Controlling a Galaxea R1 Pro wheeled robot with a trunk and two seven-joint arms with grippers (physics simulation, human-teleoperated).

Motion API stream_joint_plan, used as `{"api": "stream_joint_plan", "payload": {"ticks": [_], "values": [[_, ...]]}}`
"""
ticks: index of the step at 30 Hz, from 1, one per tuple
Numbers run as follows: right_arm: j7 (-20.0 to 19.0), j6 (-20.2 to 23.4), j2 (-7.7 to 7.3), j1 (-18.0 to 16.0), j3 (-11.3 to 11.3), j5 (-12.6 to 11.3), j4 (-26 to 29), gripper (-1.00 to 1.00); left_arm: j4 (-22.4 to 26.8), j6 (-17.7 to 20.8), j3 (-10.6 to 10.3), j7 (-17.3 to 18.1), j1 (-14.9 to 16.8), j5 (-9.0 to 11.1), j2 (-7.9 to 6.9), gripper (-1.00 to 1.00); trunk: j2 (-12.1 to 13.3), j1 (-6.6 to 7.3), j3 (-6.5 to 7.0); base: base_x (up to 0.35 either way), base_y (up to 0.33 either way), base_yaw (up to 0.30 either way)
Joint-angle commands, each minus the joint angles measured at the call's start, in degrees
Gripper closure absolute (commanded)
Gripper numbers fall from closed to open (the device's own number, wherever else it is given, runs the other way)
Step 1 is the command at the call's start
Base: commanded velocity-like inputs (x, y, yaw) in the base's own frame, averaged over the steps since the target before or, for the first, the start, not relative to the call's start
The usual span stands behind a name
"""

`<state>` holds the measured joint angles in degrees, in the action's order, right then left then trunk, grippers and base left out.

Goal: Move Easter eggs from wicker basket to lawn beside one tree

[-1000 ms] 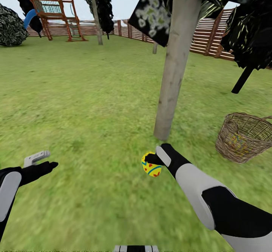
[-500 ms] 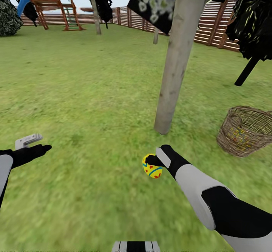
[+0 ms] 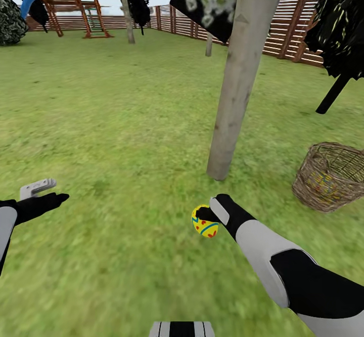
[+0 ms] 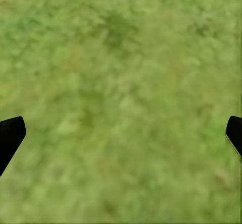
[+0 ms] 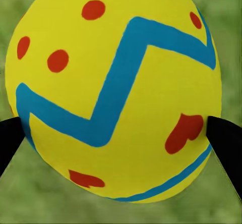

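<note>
My view has settled after shifting; the tree (image 3: 233,99) stands just ahead. My right gripper (image 3: 206,216) still clamps an egg (image 3: 204,222) above the lawn (image 3: 116,124), so lowering it comes next. My left gripper (image 3: 46,193) hangs wide, holding nothing; the basket (image 3: 329,176) holds more eggs.

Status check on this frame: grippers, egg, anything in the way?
Right gripper shut on Easter egg, above lawn near tree base. Left gripper open, empty. Wicker basket right of the tree. No obstruction visible.
</note>
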<state>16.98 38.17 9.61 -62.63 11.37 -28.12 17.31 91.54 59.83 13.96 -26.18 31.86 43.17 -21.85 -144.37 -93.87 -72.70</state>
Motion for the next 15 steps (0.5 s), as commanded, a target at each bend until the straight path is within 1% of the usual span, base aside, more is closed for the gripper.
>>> {"api": "stream_joint_plan", "payload": {"ticks": [1, 4, 9, 11, 15], "values": [[0.40, -0.30, -0.03, 0.04, 0.44, -0.62, 0.09, 1.00, 0.05, 0.17, 0.01, -0.54, 0.04, 0.60, -0.02, -1.00, -0.02, -0.02, -0.05, 0.316, 0.000, 0.000], [0.31, -2.61, -0.03, 0.20, 0.43, -0.62, 0.08, 1.00, 0.04, 0.17, 0.02, -0.54, 0.04, 0.56, -0.03, -1.00, -0.02, -0.02, -0.05, 0.330, 0.000, 0.000], [0.28, -3.52, -0.04, 0.30, 0.41, -0.68, 0.09, 1.00, 0.04, 0.17, 0.02, -0.54, 0.04, 0.52, -0.07, -1.00, -0.02, -0.02, -0.05, 0.310, 0.000, 0.000], [0.28, -3.58, -0.03, 0.31, 0.41, -0.70, 0.09, 1.00, 0.04, 0.17, 0.02, -0.54, 0.04, 0.51, -0.10, -1.00, -0.02, -0.02, -0.05, 0.116, 0.000, 0.000], [0.27, -3.62, -0.03, 0.31, 0.45, -0.71, 0.02, 1.00, 0.04, 0.17, 0.02, -0.54, 0.04, 0.51, -0.11, -1.00, -0.02, -0.02, -0.05, 0.034, 0.000, 0.000]]}}
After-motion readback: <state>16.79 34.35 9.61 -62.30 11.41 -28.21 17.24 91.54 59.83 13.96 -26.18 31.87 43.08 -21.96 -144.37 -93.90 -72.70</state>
